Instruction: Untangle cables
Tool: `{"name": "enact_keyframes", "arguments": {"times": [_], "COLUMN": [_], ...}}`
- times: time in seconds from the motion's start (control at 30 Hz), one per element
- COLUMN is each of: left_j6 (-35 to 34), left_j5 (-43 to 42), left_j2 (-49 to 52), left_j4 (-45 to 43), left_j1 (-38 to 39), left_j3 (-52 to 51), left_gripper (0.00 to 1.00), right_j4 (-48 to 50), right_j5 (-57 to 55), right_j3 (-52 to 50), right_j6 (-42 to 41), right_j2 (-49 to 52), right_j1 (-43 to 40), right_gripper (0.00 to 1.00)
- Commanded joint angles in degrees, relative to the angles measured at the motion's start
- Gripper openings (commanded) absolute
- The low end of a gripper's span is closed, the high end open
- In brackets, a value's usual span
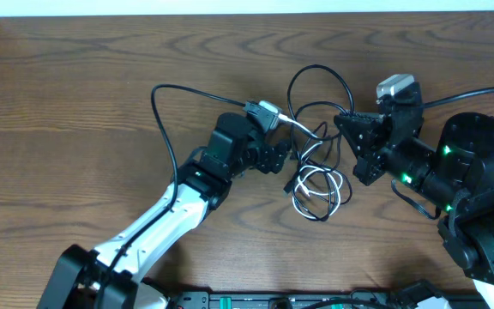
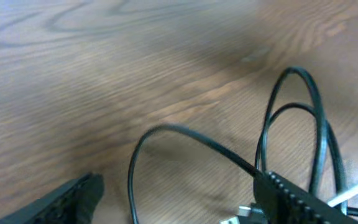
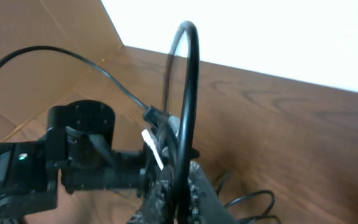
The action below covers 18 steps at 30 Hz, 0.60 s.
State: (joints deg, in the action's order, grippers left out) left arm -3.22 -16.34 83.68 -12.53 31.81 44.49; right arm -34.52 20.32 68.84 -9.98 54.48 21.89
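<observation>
We are holding left gripper (image 1: 284,160) low, jaws wide. We are pinching black cable (image 3: 190,74) in right gripper (image 3: 178,186).

Work surface: table (image 1: 75,103), dark brown wood grain, lighter sheen patches.
Far edge: bright white strip (image 1: 230,5), overexposed, detail unreadable.
Far left corner: tan cardboard-like panel (image 3: 36,25), creased, adjoining table edge.
Lighting: even, diffuse; shadows faint.
</observation>
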Motion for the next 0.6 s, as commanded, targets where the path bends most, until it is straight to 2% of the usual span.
{"name": "enact_keyframes", "arguments": {"times": [0.0, 0.17, 0.3, 0.43, 0.5, 0.57], "left_j6": [-0.46, -0.44, -0.42, -0.42, -0.42, -0.39], "left_j5": [-5.86, -6.88, -12.39, -13.0, -13.0, -13.0], "left_j2": [1.88, 3.13, 3.13, 3.13, 3.13, 3.13], "left_j4": [-1.84, -2.78, -2.78, -1.07, 0.33, 1.88], "left_j1": [0.74, 2.32, 2.51, 2.51, 2.51, 2.51], "left_j3": [0.85, 0.85, 0.85, 0.85, 0.85, 0.85], "left_gripper": [0.87, 0.91, 0.95, 0.96, 0.95, 0.95], "right_j4": [0.44, -0.22, -1.27, -2.64, -5.25, -9.73], "right_j5": [1.07, 1.05, 0.59, -2.43, -8.17, -18.97], "right_j3": [1.36, 1.33, 1.33, 1.33, 1.33, 1.33], "right_j6": [0.81, 0.83, 0.87, 0.85, 0.83, -2.08], "right_j2": [-0.48, -0.46, -0.46, -0.46, -0.24, 0.48], "right_j1": [-0.04, -0.04, -0.04, -0.04, -0.04, -0.07], "right_gripper": [0.16, 0.37, 0.41, 0.43, 0.43, 0.44]}}
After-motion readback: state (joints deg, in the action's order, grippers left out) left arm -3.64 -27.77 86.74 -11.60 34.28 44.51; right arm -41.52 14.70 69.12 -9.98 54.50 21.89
